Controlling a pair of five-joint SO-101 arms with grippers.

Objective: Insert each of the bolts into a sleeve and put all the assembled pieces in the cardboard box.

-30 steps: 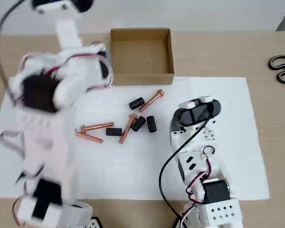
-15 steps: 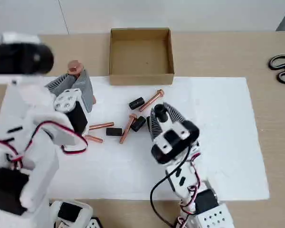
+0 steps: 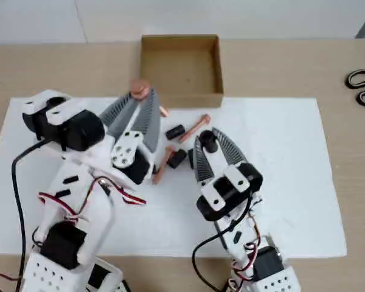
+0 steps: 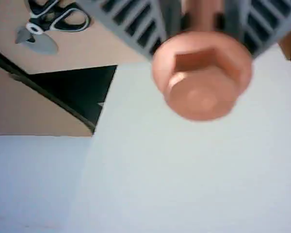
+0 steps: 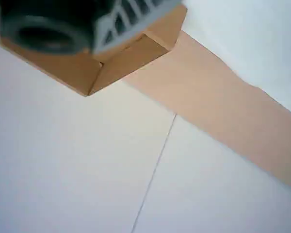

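Pinching a bolt [image 3: 140,89] between its fingers, your left gripper [image 3: 143,101] sits just by the box [image 3: 181,100]. Your right gripper [image 3: 207,136] squeezes a sleeve [image 3: 208,145] over the paper [image 3: 286,182].

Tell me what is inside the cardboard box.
Inside the cardboard box only bare brown floor and inner walls show, with nothing lying there. Its near wall hides a strip of floor behind it.
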